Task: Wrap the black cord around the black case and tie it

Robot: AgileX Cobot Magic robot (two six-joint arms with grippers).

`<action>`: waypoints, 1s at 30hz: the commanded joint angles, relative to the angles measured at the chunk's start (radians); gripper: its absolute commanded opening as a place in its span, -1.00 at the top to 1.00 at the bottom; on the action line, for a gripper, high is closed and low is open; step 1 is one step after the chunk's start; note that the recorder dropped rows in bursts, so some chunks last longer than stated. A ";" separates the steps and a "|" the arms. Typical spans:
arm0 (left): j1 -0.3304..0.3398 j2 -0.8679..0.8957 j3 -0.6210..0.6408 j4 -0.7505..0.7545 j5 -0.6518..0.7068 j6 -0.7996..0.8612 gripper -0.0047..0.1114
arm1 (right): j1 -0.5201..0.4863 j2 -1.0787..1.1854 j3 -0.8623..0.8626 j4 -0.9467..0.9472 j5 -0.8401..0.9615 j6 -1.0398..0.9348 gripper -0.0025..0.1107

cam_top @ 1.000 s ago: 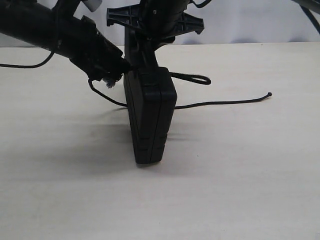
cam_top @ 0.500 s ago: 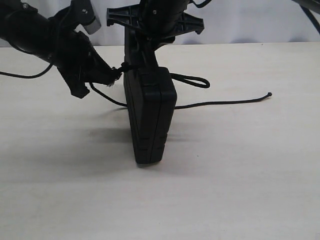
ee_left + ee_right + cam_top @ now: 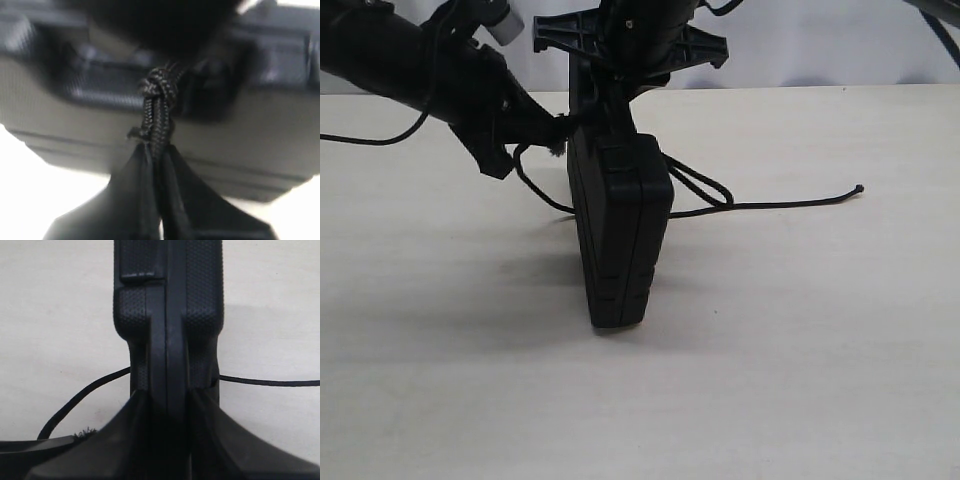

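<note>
The black case (image 3: 620, 235) stands on edge on the pale table, and my right gripper (image 3: 167, 400) is shut on its far, upper end (image 3: 167, 315). My left gripper (image 3: 552, 135) is shut on the knotted end of the black cord (image 3: 157, 107), right beside the case's upper left side. From there the black cord (image 3: 535, 185) sags down to the case's left face. It comes out on the right as a loop (image 3: 705, 185), then runs along the table to a free tip (image 3: 860, 188). The frayed tip (image 3: 82, 432) shows beside the right gripper.
The pale table (image 3: 800, 350) spreads all round the case. The left arm (image 3: 410, 60) slants in from the upper left. The right arm's black mount (image 3: 630, 35) hangs over the case's top. A thin cable (image 3: 370, 135) droops at the far left.
My left gripper has closed on the knotted end beside the case's upper left side. The loop on the right has sagged down to the cord on the table.
</note>
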 commanded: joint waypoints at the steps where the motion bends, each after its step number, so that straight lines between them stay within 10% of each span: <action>1: -0.003 -0.002 0.001 -0.113 -0.006 0.071 0.92 | 0.003 0.013 0.000 0.007 0.029 0.003 0.88; 17: -0.055 0.031 0.001 0.017 -0.052 0.091 0.92 | 0.003 0.013 0.000 0.007 0.029 0.003 0.88; 26: -0.055 0.031 0.001 -0.158 -0.074 0.130 0.92 | 0.003 0.013 0.000 0.007 0.029 0.003 0.88; 30: -0.055 0.029 0.001 -0.110 -0.079 0.130 0.06 | 0.003 0.013 0.000 0.007 0.029 0.003 0.88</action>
